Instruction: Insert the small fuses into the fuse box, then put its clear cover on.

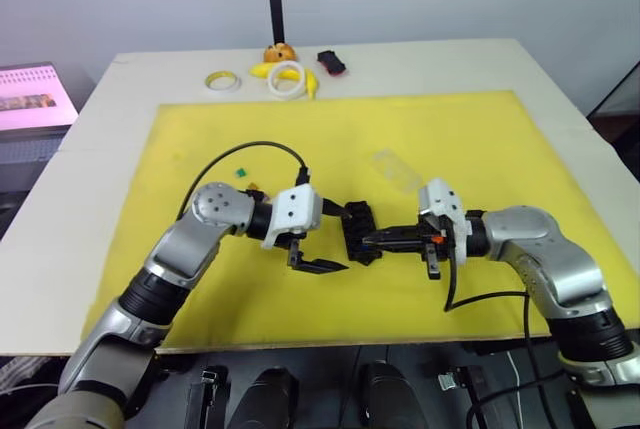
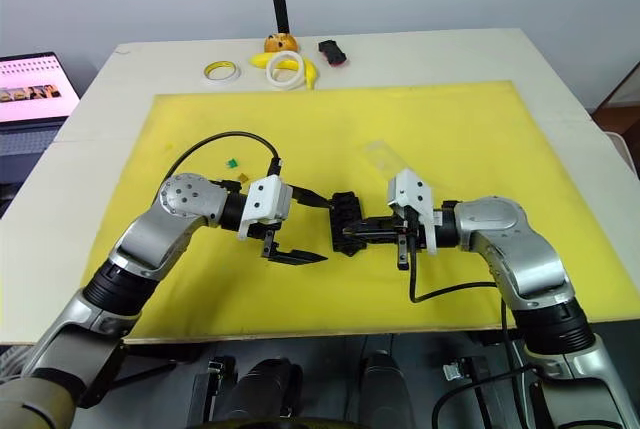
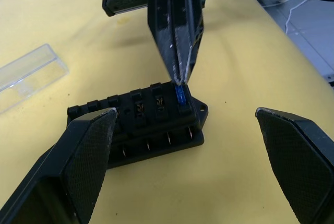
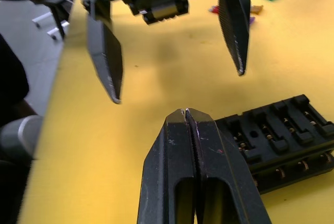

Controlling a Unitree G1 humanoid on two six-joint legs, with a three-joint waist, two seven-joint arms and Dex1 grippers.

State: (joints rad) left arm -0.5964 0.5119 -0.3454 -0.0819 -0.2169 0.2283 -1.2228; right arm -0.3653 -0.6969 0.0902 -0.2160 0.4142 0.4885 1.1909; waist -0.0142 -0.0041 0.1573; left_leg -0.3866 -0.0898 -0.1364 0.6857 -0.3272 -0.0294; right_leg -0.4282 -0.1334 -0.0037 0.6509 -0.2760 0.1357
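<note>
Right pincer (image 3: 180, 78) pinches a blue fuse (image 3: 180, 96) into the fuse box (image 3: 151, 125); left pincer (image 1: 322, 239) spread beside it

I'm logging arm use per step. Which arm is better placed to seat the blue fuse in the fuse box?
Right. The right gripper is shut on the blue fuse at the fuse box's end slot; the left gripper is open beside it, holding nothing.

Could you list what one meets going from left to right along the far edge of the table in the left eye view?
Laptop → yellowish tape ring → white tape ring, in front of an orange object → small black-and-red object.
</note>
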